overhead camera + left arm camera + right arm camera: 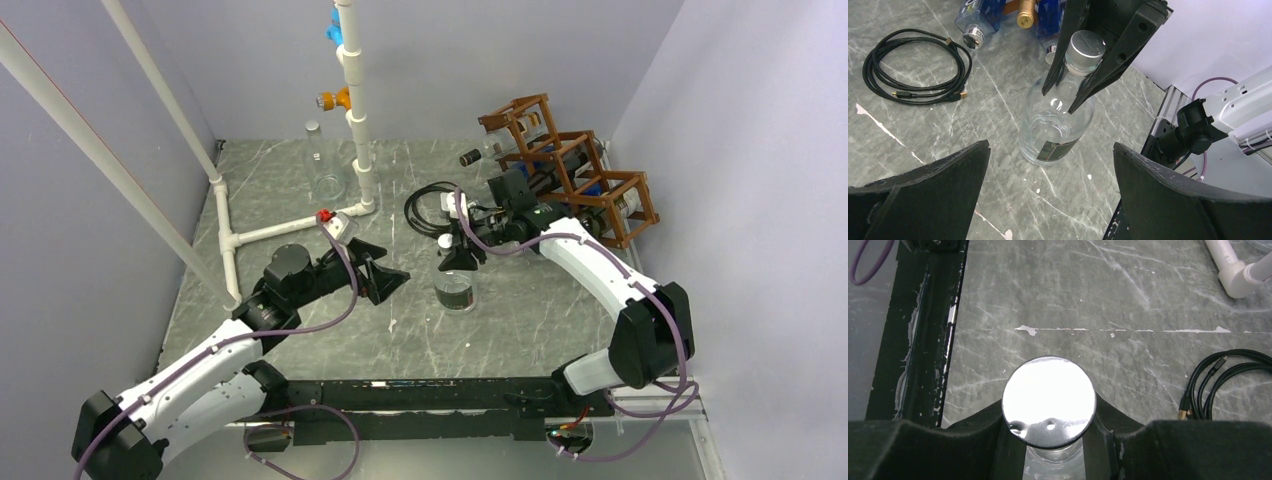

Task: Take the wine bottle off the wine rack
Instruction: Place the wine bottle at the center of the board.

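Note:
A clear glass wine bottle [456,290] with a silver cap [1086,47] is held tilted at the grey marble table, off the rack. My right gripper [458,255] is shut on its neck just under the cap; the right wrist view looks straight down on the cap [1049,400] between my fingers [973,440]. My left gripper [385,272] is open and empty, just left of the bottle [1055,125], with its jaws wide apart and clear of the glass. The reddish-brown wooden wine rack [570,165] stands at the back right with other bottles in it.
A coiled black cable [430,205] lies behind the bottle; it also shows in the left wrist view [915,65]. A white pipe frame [355,100] and a clear bottle [325,165] stand at the back left. Blue and gold-capped bottles [973,20] lie at the rack.

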